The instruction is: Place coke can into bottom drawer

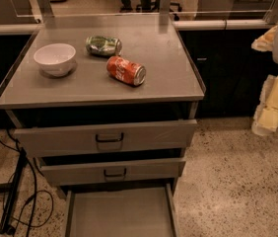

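The coke can (125, 70) lies on its side on the grey cabinet top (168, 83), near the middle, its silver end pointing right and towards me. The bottom drawer (121, 214) is pulled out, and its flat grey floor shows with nothing on it. My gripper (269, 100) is at the right edge of the view, off to the right of the cabinet, well above the height of its top. It is well apart from the can and holds nothing that I can see.
A white bowl (55, 58) stands on the left of the cabinet top. A green can (103, 45) lies on its side just behind the coke can. The two upper drawers (109, 137) stick out slightly. Black cables (16, 196) lie on the floor at left.
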Available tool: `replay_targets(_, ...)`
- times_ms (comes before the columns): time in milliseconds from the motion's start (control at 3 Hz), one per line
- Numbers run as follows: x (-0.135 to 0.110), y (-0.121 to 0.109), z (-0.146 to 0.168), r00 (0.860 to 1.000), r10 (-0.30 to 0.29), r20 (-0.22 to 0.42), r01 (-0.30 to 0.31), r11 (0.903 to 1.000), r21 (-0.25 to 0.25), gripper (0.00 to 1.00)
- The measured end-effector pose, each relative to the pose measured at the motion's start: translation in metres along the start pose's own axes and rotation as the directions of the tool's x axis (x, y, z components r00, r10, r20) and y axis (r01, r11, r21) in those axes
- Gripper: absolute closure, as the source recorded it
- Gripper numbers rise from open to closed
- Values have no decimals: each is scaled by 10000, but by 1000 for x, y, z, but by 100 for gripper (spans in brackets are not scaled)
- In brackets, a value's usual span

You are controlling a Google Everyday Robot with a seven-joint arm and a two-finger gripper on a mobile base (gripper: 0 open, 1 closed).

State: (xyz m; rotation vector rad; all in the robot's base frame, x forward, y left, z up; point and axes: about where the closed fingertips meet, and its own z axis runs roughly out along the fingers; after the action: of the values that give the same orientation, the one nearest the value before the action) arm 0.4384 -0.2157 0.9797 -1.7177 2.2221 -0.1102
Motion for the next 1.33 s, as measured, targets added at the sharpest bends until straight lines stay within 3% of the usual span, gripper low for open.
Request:
replay_targets(333, -1, 0, -1, 10000, -14, -1, 14, 10000, 51, 0)
replay_targets(667, -24, -15, -1, 9970, -762, -135, 768, 9958, 508, 0)
replay_targets(1000, -62, -32, 5, 9694, -2398, -518, 2442, 9632, 1124, 0)
replay_targets(1333, -55, -69, 3, 9851, -1705, 226, 1634, 9687, 1868, 0)
